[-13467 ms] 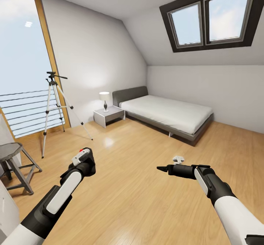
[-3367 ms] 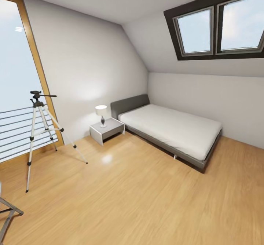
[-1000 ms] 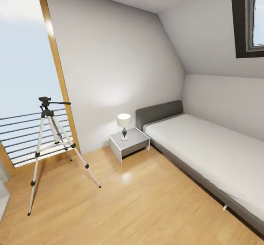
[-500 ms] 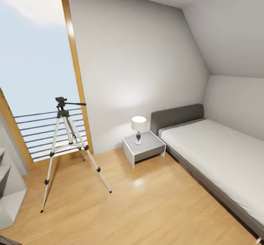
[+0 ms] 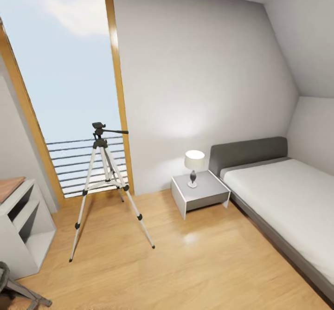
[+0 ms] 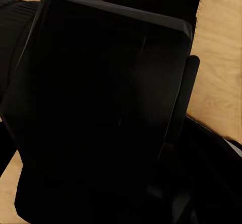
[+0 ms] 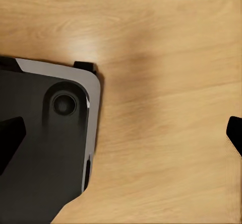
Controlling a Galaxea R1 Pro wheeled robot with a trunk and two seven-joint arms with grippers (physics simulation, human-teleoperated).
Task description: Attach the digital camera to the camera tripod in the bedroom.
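The camera tripod (image 5: 99, 136) stands on the bedroom's wood floor (image 5: 195, 263) in front of the tall window (image 5: 60, 82), left of centre in the head view. Its silver legs are spread and its black head with the pan handle is bare. In the left wrist view a black body, the digital camera (image 6: 101, 108), sits right against the lens, with my left gripper (image 6: 108, 123) shut on it. My right gripper (image 7: 121, 136) hangs open over the floor, its two dark fingertips (image 7: 10, 138) far apart with nothing between them.
A white shelf unit with a wood top (image 5: 23, 226) stands at the left wall. A grey stool's leg (image 5: 18, 291) pokes in at the bottom left. A nightstand (image 5: 202, 194) with a lamp (image 5: 194, 161) and the grey bed (image 5: 283, 194) are at the right. My black base (image 7: 45, 148) shows below the right gripper.
The head view has swung left and come closer: the tripod sits further right in the picture, the shelf unit has come into view, and the skylight has left it.
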